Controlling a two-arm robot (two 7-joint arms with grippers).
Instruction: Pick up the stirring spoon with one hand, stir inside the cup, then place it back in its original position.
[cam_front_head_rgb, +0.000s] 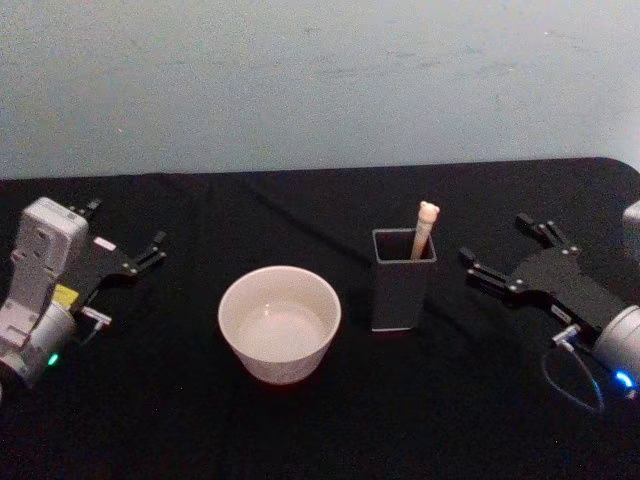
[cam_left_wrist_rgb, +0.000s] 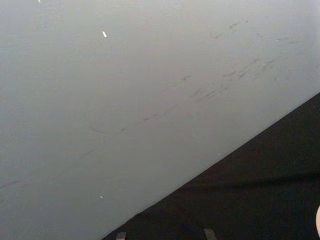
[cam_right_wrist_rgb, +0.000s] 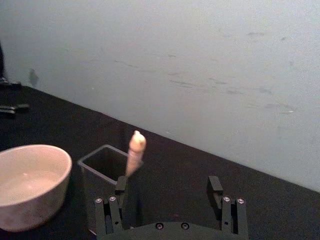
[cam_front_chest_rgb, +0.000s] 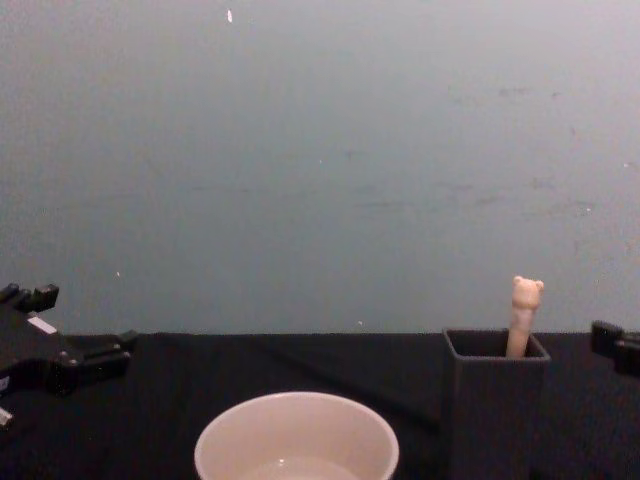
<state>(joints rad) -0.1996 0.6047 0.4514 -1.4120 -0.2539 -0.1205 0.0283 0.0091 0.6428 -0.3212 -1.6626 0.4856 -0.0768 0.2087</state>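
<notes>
The stirring spoon (cam_front_head_rgb: 425, 228) stands upright in a dark grey square holder (cam_front_head_rgb: 403, 280); its beige handle and bear head (cam_front_chest_rgb: 526, 291) stick out and its bowl is hidden inside. The cream-white cup (cam_front_head_rgb: 280, 322) sits left of the holder, with pale contents at its bottom. My right gripper (cam_front_head_rgb: 495, 238) hovers open just right of the holder and holds nothing. In the right wrist view the spoon handle (cam_right_wrist_rgb: 135, 150) stands just beyond its left finger's tip. My left gripper (cam_front_head_rgb: 125, 232) rests open at the table's left, apart from the cup.
A black cloth covers the table (cam_front_head_rgb: 180, 420), with a pale grey-blue wall (cam_front_head_rgb: 320, 80) right behind it. Open cloth lies in front of the cup and between cup and holder. The table's rounded back right corner (cam_front_head_rgb: 615, 165) is near the right arm.
</notes>
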